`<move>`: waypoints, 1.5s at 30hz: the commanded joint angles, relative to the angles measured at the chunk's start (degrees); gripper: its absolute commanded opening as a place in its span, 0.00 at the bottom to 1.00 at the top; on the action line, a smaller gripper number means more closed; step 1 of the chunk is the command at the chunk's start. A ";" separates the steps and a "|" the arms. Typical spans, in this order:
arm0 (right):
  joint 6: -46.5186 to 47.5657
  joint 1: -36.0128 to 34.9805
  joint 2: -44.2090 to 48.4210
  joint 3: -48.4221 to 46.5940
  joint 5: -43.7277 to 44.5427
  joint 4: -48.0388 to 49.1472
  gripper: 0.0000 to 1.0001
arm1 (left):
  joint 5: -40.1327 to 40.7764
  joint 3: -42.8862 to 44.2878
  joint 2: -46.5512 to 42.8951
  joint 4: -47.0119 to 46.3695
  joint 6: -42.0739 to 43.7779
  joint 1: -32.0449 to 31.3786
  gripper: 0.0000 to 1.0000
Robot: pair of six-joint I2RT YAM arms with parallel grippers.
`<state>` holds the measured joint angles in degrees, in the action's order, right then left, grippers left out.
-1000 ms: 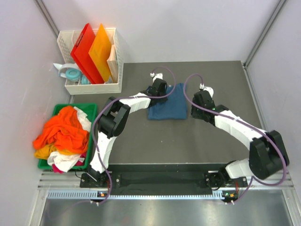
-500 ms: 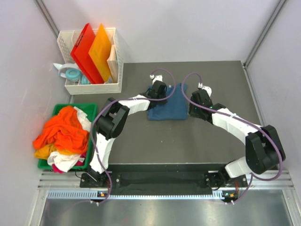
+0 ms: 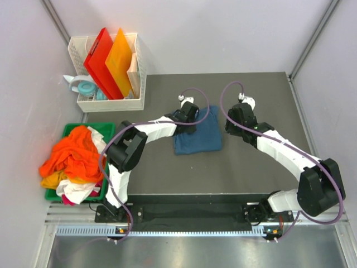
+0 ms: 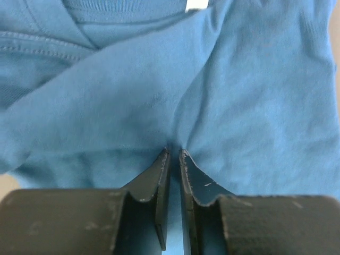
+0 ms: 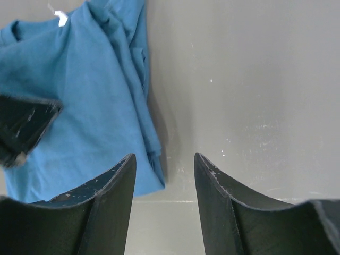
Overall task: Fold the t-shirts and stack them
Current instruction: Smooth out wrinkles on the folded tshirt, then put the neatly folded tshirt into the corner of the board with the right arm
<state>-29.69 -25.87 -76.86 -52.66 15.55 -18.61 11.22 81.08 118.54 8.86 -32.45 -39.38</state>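
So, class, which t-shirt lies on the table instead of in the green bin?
The blue t-shirt: it alone lies on the table, pinched by the left gripper; the other t-shirts are heaped in the bin.

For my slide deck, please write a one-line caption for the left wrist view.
Left gripper, jaws almost closed, pinching a pucker of the teal-blue t-shirt.

The dark grey worktop (image 3: 184,173) carries one blue t-shirt (image 3: 203,138), roughly folded, toward its far middle. A white basket (image 3: 111,104) stands beside its far left corner.
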 commanded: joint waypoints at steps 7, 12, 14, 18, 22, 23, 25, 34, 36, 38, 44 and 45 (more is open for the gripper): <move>0.69 -0.50 9.00 -1.48 1.15 0.95 0.50 | 9.25 -2.59 -20.62 10.64 0.72 -3.60 0.26; 3.14 -0.59 14.44 -0.86 2.82 0.16 0.50 | 15.66 -5.93 -30.81 13.71 1.69 -5.18 0.66; 4.55 -1.03 16.12 -0.51 4.04 -0.11 0.50 | 18.82 -7.07 -35.54 17.93 0.98 -5.27 0.67; 6.14 -1.73 20.77 0.63 5.63 -0.20 0.50 | 34.79 -13.30 -44.43 18.21 1.67 -4.75 0.71; 6.67 -3.13 22.72 0.90 6.24 -1.16 0.50 | 46.20 -21.38 -49.98 13.39 5.81 -3.08 0.84; 6.93 -3.31 23.15 0.64 6.77 -1.77 0.51 | 49.04 -26.62 -52.16 6.93 8.95 -2.73 0.99; 6.93 -3.93 24.21 0.20 6.95 -2.57 0.50 | 52.84 -34.89 -54.63 -6.15 17.27 -0.19 0.99; 7.81 -5.86 28.16 -2.36 8.44 -7.75 0.51 | 34.66 -56.63 -47.38 -43.18 35.85 15.19 0.99; 7.98 -5.86 29.39 -2.36 8.62 -8.72 0.51 | 30.02 -59.01 -44.90 -49.88 38.86 16.26 0.99; 8.33 -5.86 30.45 -2.36 8.97 -9.78 0.52 | 27.11 -60.68 -40.86 -57.52 40.43 17.22 0.99; 8.51 -5.95 31.07 -2.00 8.71 -10.83 0.52 | 21.83 -62.09 -32.77 -69.06 39.14 22.23 0.99; 8.42 -5.95 30.98 -1.83 8.71 -10.83 0.52 | 20.08 -62.18 -32.15 -70.63 38.17 23.63 0.99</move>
<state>-22.04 -31.05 -46.44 -52.31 23.14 -29.19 37.85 19.14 84.42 -45.87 6.15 -19.38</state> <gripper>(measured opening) 0.518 0.987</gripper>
